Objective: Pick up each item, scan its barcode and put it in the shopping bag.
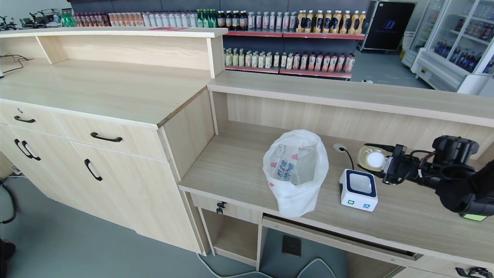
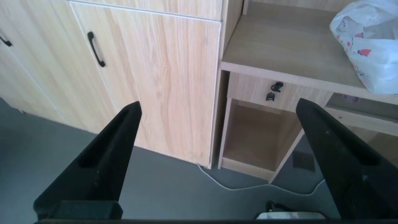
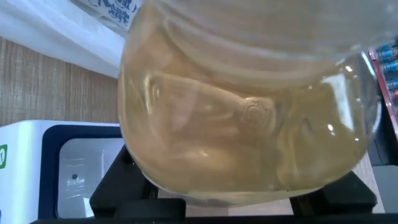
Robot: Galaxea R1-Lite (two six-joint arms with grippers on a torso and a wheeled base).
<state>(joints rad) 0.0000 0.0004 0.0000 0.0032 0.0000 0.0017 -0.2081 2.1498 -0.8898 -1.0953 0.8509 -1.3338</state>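
The right hand (image 1: 389, 169) is clamped on a clear round plastic bottle of pale yellow drink (image 1: 373, 159), the white scanner box (image 1: 358, 189) just below and beside it. Smooth, liquid-heavy, probably slippery: hold mid-body.

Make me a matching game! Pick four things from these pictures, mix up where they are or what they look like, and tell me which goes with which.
Things:
1. shopping bag
2. barcode scanner
3. bottle
4. left gripper

Places or states:
A. held in the right gripper
B. open, above the grey floor
C. white plastic, standing on the counter with its mouth open
D. white box on the counter with a blue-framed window facing up

Pairs: 1-C, 2-D, 3-A, 4-B
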